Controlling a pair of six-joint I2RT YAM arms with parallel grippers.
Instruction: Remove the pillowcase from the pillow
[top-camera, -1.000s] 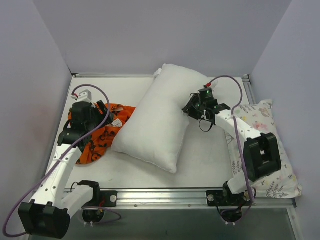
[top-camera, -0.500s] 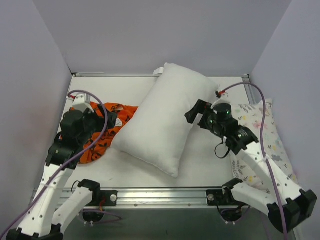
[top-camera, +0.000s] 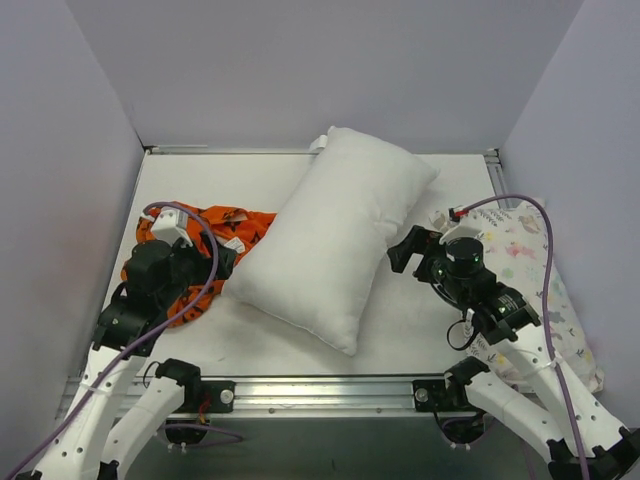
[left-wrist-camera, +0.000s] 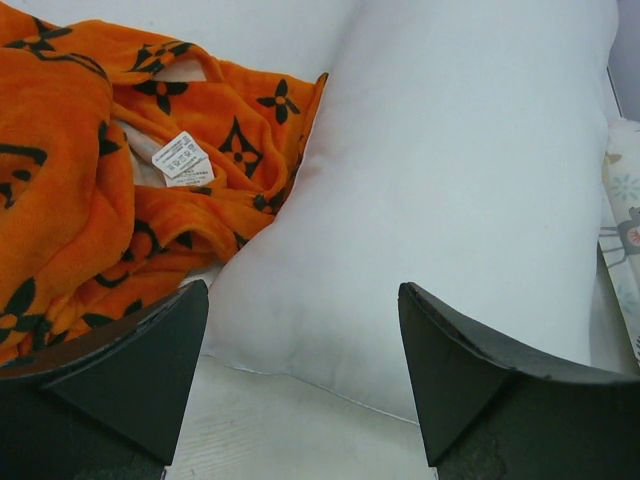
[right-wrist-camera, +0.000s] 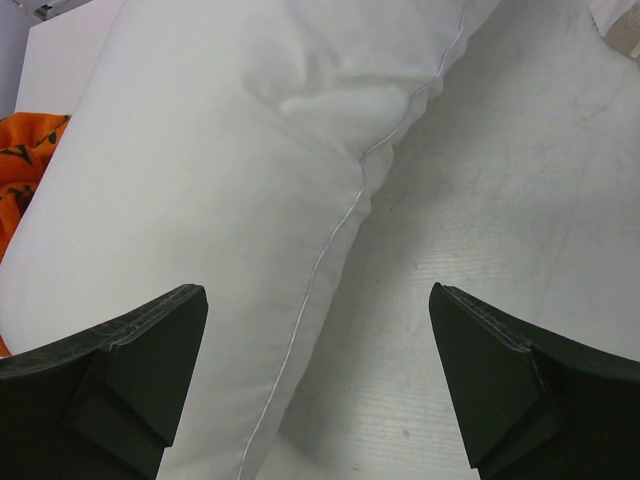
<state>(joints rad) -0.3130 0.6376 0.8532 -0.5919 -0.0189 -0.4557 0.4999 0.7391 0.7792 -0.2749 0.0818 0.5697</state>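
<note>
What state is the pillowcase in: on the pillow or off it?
Off. The pillowcase lies crumpled beside the pillow, on its left in the top view; the pillow shows bare white.

The orange pillowcase (left-wrist-camera: 80, 200) is seen crumpled at the left, a white label (left-wrist-camera: 185, 158) exposed among its folds, and its edge is laid against the bare white pillow (left-wrist-camera: 450, 180) that fills the centre and right. The 2 dark fingers (left-wrist-camera: 130, 370) of the left gripper (left-wrist-camera: 302, 290) are held wide apart at the bottom, with nothing gripped. A strip of white table (left-wrist-camera: 290, 430) is shown below the pillow, and a printed pillow (left-wrist-camera: 622, 230) is cut off at the right edge.
</note>
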